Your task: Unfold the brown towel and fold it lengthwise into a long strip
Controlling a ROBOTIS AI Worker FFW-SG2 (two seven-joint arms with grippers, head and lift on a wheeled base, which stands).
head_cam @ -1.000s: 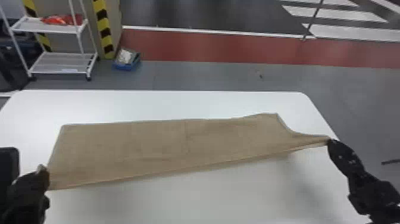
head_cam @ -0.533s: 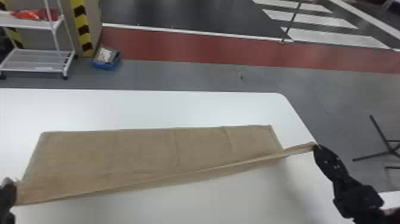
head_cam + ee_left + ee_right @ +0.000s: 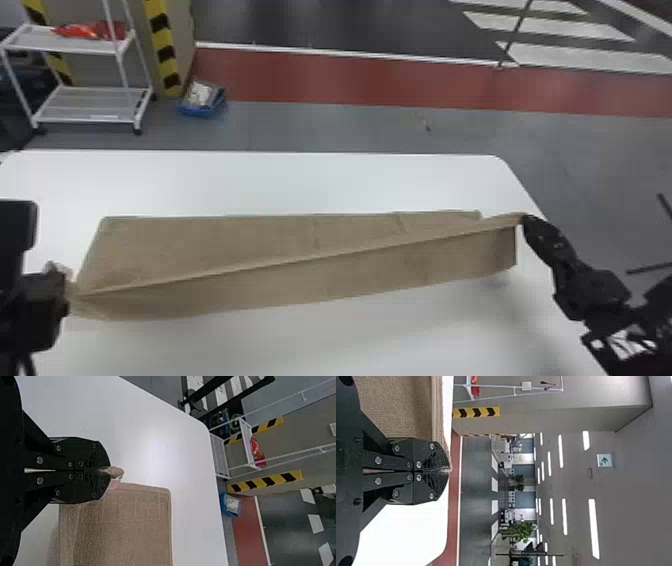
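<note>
The brown towel point(image 3: 320, 270) lies long across the white table, a fold edge running slantwise from its left near corner up to its right end, with a flap hanging in front. My left gripper point(image 3: 70, 285) holds the left end; in the left wrist view the left gripper point(image 3: 110, 471) is shut on a corner of the towel point(image 3: 126, 526). At the right end, my right gripper point(image 3: 525, 220) pinches the raised corner. The right gripper point(image 3: 447, 470) is shut on the edge of the towel point(image 3: 395, 403) in the right wrist view.
The white table point(image 3: 260, 182) has its right edge beneath the right arm. Beyond it on the floor stand a white shelf cart point(image 3: 95, 107) and a blue box point(image 3: 202, 102). A dark stand point(image 3: 650, 267) is at the right.
The right gripper has moved the towel's right corner away from the robot, so the near side now hangs as a flap. The left end stays held. The head view has shifted.
</note>
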